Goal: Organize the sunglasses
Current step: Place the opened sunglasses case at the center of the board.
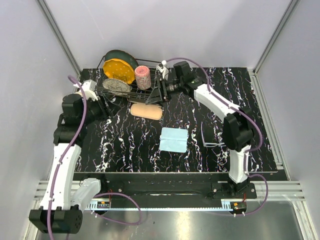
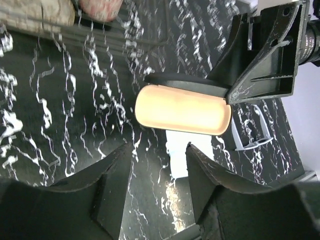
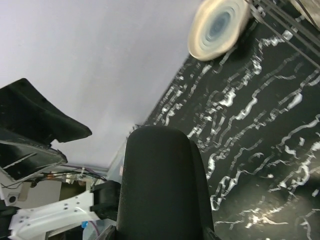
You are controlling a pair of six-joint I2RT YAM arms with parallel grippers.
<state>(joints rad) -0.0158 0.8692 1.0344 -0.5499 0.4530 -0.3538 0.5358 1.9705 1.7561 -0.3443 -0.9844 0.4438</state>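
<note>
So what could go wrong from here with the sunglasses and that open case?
1. The sunglasses lie close beside the right arm's elbow; if that arm swings, it could knock or crush them.
2. The right gripper seems to hold the glasses case open only by the end of its lid; the lid might slip free, or the case might skid.

Sunglasses (image 1: 214, 145) (image 2: 255, 143): thin whitish frame, see-through lenses, slim arms unfolded. Lying on the black marbled table (image 1: 125, 150), near its right side, just right of the light-blue cloth (image 1: 173, 139), not touching it.
</note>
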